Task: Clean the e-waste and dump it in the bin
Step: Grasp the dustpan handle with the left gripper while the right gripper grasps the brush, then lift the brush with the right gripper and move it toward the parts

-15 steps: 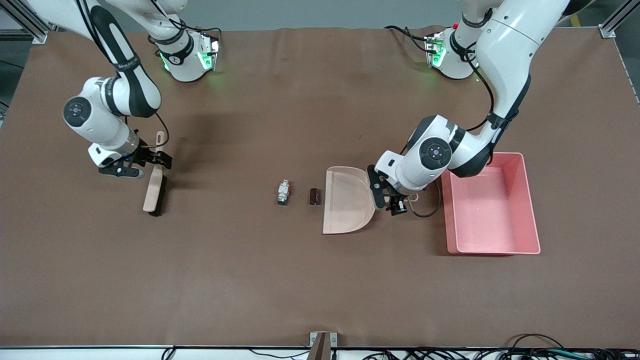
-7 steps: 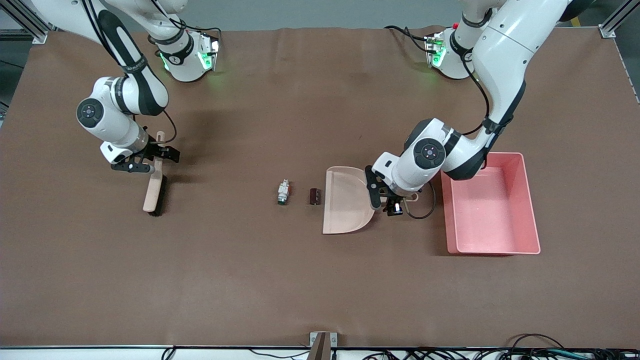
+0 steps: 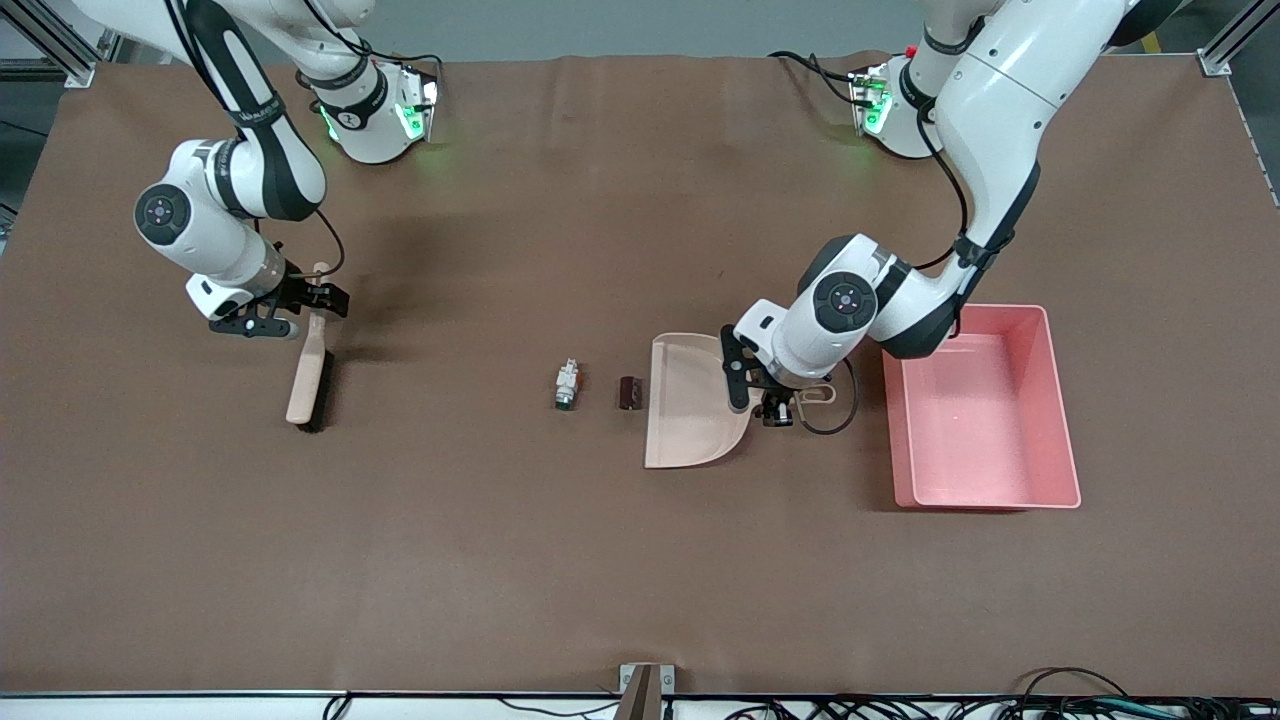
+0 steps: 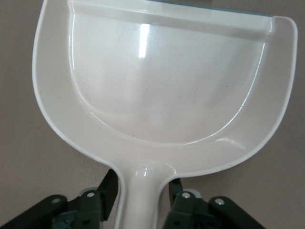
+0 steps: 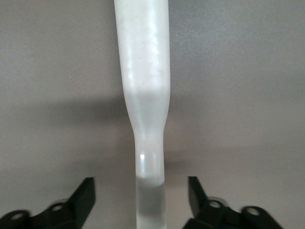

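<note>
The e-waste lies mid-table: a whitish scrap [image 3: 567, 385] and a dark block [image 3: 629, 392], which sits just off the open edge of the beige dustpan [image 3: 695, 400]. My left gripper [image 3: 757, 395] is down at the dustpan's handle. In the left wrist view [image 4: 142, 191] its fingers [image 4: 108, 187] are still open on both sides of the handle [image 4: 142, 200]. The pink bin [image 3: 1060, 400] stands beside it, toward the left arm's end. My right gripper [image 3: 300, 312] is open astride the handle of a wooden brush [image 3: 308, 370]. The right wrist view shows the gripper [image 5: 141, 198] with the brush handle [image 5: 143, 71] between its spread fingers.
The brown mat [image 3: 640, 560] covers the whole table. The arm bases stand at the edge farthest from the front camera. A cable loop [image 3: 830, 420] hangs from the left wrist between the dustpan and the bin.
My left gripper slid along the dustpan's handle toward the pan. My right gripper shifted over the top end of the brush handle. The dustpan, the brush and both scraps stayed put.
</note>
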Robot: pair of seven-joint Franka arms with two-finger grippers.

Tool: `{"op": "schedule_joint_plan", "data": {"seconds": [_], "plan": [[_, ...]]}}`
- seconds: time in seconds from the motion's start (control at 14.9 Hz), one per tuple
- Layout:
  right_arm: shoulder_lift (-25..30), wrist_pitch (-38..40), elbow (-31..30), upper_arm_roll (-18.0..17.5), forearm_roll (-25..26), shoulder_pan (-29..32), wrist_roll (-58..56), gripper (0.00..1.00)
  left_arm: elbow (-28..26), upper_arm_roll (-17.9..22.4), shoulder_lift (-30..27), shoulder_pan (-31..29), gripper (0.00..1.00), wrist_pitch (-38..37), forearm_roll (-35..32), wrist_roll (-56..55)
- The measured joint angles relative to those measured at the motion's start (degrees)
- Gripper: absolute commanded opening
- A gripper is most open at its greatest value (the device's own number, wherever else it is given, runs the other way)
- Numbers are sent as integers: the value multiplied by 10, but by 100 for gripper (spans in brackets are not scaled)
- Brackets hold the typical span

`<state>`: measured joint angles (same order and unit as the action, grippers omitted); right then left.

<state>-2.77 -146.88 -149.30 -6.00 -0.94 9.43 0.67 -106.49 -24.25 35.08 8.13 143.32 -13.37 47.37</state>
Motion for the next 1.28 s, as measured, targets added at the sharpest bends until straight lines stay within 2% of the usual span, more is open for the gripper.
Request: {"op": "schedule_joint_plan", "data": {"seconds": [0.13, 0.6, 0.81, 1.07, 1.28], "plan": [[0, 1, 0, 1, 0, 4, 0, 54, 0, 0, 0, 1, 31, 0, 0, 3], [0, 1, -1, 2, 0, 7, -1, 46, 1, 0, 0, 1, 21, 1, -2, 13], [0, 1, -1, 2, 0, 7, -1, 36, 5, 0, 0, 1, 18, 1, -20, 22], [0, -1, -1, 3, 0, 7, -1, 29, 7, 0, 0, 1, 18, 0, -26, 29], [0, -2, -1, 3, 0, 9, -1, 12, 7, 0, 1, 5, 18, 0, -34, 34]]}}
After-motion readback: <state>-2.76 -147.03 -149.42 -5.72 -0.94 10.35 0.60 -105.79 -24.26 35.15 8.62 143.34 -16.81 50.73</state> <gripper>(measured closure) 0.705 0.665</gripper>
